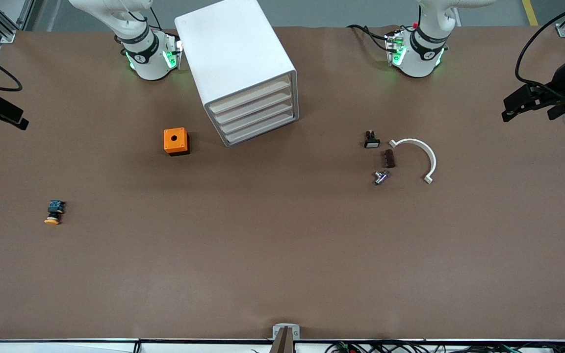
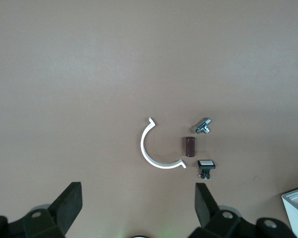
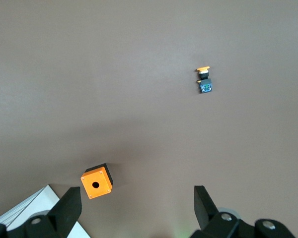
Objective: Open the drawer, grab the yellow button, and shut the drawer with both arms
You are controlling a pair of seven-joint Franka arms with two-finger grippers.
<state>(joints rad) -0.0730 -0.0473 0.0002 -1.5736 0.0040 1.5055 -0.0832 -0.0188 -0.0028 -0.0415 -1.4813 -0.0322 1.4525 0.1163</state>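
The white cabinet (image 1: pixel 236 59) stands at the back of the table between the arm bases. Its top drawer (image 1: pixel 250 97) sits flush, as do the three below it. The button (image 1: pixel 54 212), with orange cap, black body and blue end, lies on the table toward the right arm's end, nearer the front camera than the cabinet; it also shows in the right wrist view (image 3: pixel 204 79). My right gripper (image 1: pixel 3 113) hangs high over the table's edge at the right arm's end, open and empty (image 3: pixel 137 208). My left gripper (image 1: pixel 527 109) hangs high over the left arm's end, open and empty (image 2: pixel 138 206).
An orange cube with a hole (image 1: pixel 175 141) sits beside the cabinet toward the right arm's end. Toward the left arm's end lie a black white-capped switch (image 1: pixel 372 139), a brown block (image 1: pixel 388 158), a metal fitting (image 1: pixel 381 177) and a white arc (image 1: pixel 417 157).
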